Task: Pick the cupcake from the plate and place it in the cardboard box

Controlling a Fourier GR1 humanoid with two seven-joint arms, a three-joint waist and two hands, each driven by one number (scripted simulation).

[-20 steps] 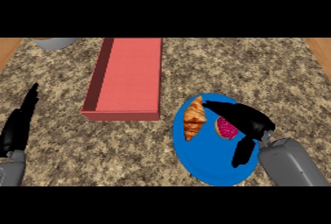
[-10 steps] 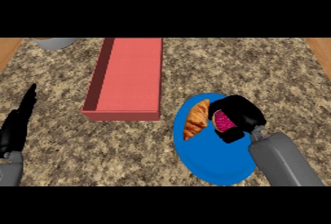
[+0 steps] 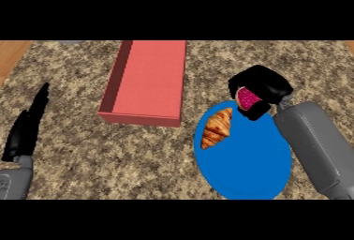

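The right hand [image 3: 261, 89] curls around one pink cupcake [image 3: 248, 97], apparently lifted above the top edge of one blue plate [image 3: 243, 164]. One croissant [image 3: 217, 127] lies on the plate. One red box [image 3: 146, 80] sits left of the plate. The left hand [image 3: 26, 129] rests far left, fingers straight.

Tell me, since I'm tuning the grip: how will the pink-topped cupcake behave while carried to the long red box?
The pink-topped cupcake is probably light, as the right hand curls round most of it. Its pink top looks soft, so squeezing could mar it. It seems tilted sideways, so it might tip when set in the long red box.
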